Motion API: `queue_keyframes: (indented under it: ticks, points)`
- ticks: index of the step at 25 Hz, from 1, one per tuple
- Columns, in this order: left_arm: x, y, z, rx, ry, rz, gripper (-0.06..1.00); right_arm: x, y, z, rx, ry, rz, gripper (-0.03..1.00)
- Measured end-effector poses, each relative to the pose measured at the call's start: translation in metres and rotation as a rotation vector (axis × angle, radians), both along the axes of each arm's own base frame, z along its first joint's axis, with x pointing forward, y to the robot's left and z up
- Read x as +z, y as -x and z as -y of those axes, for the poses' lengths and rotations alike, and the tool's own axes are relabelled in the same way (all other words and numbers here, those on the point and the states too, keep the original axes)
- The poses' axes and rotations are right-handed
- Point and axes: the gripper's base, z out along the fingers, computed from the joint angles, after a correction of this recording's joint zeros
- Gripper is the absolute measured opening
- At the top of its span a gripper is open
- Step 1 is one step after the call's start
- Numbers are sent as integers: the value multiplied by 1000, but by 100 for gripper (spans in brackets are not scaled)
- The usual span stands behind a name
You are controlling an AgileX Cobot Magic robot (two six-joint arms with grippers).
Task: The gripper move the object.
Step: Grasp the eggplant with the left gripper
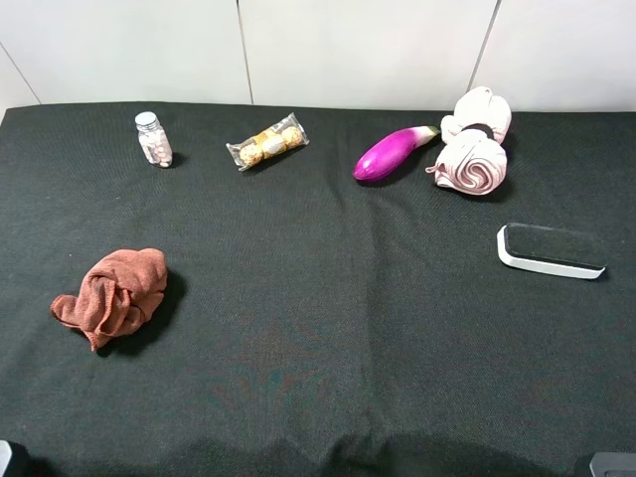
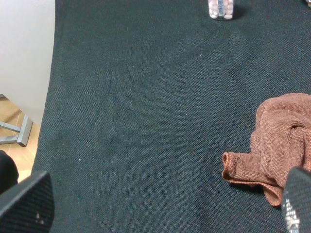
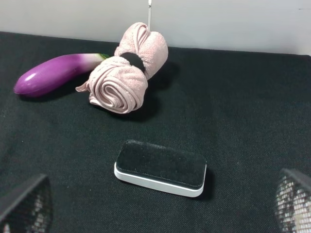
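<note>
A crumpled brown cloth (image 1: 111, 295) lies at the left of the black table; in the left wrist view the cloth (image 2: 279, 141) is by one fingertip (image 2: 299, 201). A black pad with a white rim (image 1: 550, 250) lies at the right and shows in the right wrist view (image 3: 161, 167). My left gripper (image 2: 163, 208) is open and empty, high over the cloth's near left. My right gripper (image 3: 160, 208) is open and empty, high up and well short of the pad. In the exterior view only small bits of the arms show at the bottom corners.
Along the back stand a small pill bottle (image 1: 153, 139), a clear packet of gold sweets (image 1: 266, 142), a purple eggplant (image 1: 390, 153) and a rolled pink towel (image 1: 475, 142). The table's left edge (image 2: 51, 97) drops to the floor. A white wall is behind.
</note>
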Motion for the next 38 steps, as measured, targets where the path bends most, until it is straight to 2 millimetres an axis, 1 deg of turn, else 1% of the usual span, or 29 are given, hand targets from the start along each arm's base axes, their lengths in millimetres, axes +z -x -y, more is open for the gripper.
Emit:
queue_keyframes:
  ticks: [29, 31, 34, 38]
  points:
    - [0, 0, 0, -2, 4, 0, 99, 0, 0, 0, 0, 0, 0, 69]
    - [1, -3, 0, -1, 4, -18, 99, 0, 0, 0, 0, 0, 0, 69]
    - [10, -11, 1, -1, 1, -66, 99, 0, 0, 0, 0, 0, 0, 69]
    - [22, -27, 2, -1, -3, -139, 99, 0, 0, 0, 0, 0, 0, 69]
